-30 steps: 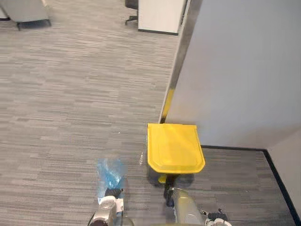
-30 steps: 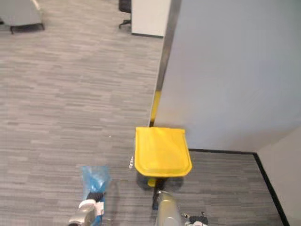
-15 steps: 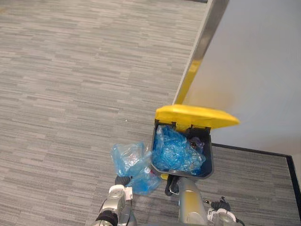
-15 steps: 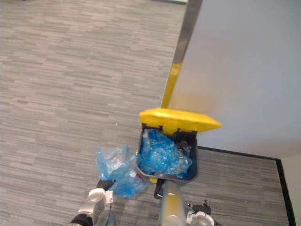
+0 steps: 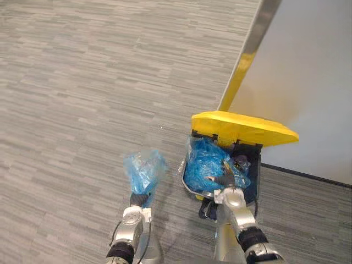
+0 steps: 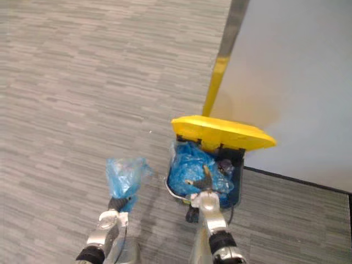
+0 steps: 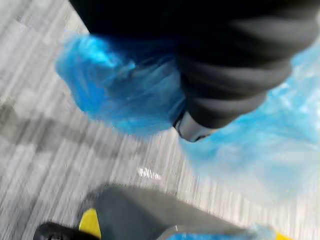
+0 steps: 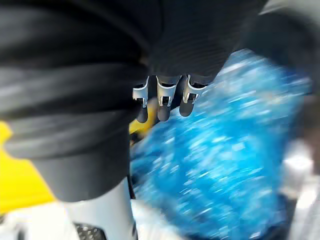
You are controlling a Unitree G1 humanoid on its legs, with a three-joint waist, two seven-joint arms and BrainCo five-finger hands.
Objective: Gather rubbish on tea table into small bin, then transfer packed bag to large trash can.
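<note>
Packed blue bag (image 5: 144,169) hangs at 9 o'clock of the open trash can (image 5: 251,181), its neck pinched by the left hand (image 5: 133,215). It looks light, soft and slippery, so the neck is the place to hold. The right hand (image 5: 226,184) has its fingers (image 8: 162,102) straight over the liner (image 5: 204,162).

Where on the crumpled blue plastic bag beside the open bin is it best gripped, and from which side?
At the gathered neck of the crumpled blue plastic bag, from the robot's side, where the left hand holds it: the plastic narrows there into a bunch that fingers can close round; the puffed body likely slips.
</note>
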